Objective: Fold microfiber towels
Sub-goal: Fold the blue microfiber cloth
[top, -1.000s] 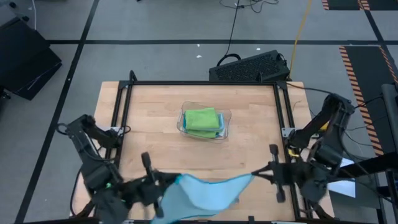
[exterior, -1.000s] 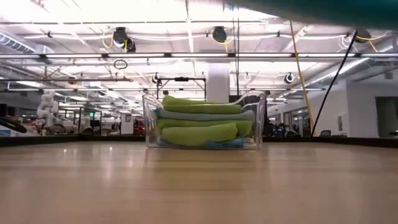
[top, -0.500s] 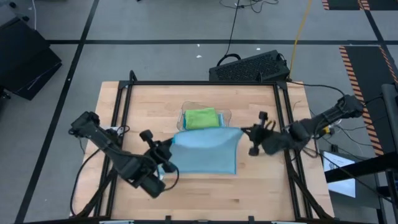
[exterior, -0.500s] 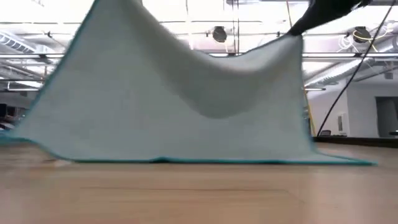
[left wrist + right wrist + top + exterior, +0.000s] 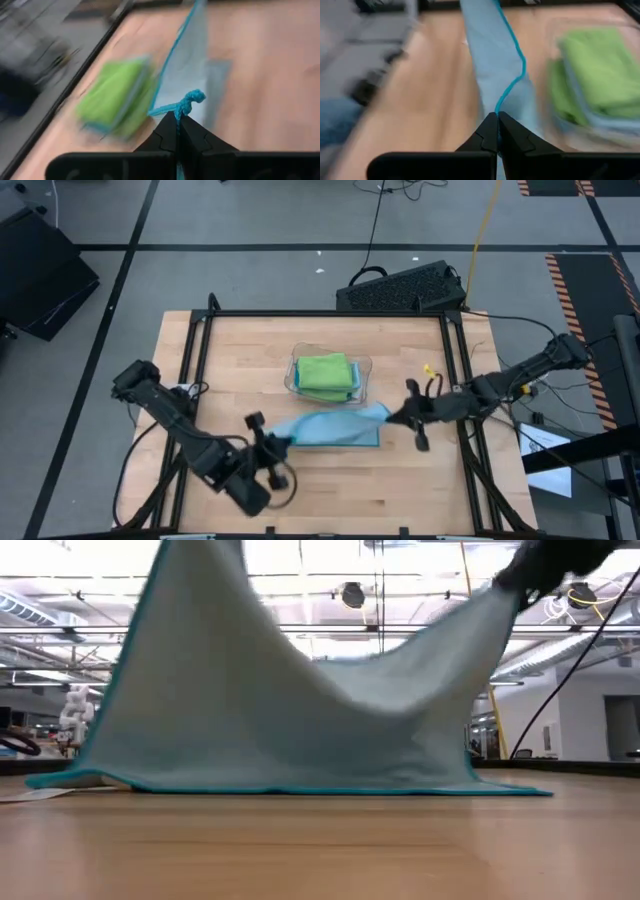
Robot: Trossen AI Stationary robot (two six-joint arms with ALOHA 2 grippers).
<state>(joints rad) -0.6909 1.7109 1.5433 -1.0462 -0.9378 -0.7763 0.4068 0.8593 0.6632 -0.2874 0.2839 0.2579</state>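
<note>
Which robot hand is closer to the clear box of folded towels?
Right. The right gripper pinches the blue towel just beside the clear tray; the left gripper, holding the other corner, sits farther off.

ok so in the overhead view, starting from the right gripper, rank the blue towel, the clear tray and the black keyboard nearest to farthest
From the right gripper:
1. Blue towel, its corner pinched in that gripper.
2. Clear tray, at the table's centre, holding folded towels.
3. Black keyboard, beyond the table's far edge.

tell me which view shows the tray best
The high view: the whole tray with its green stack shows behind the blue towel. Both wrist views show it blurred; in the low view the towel hides it.
</note>
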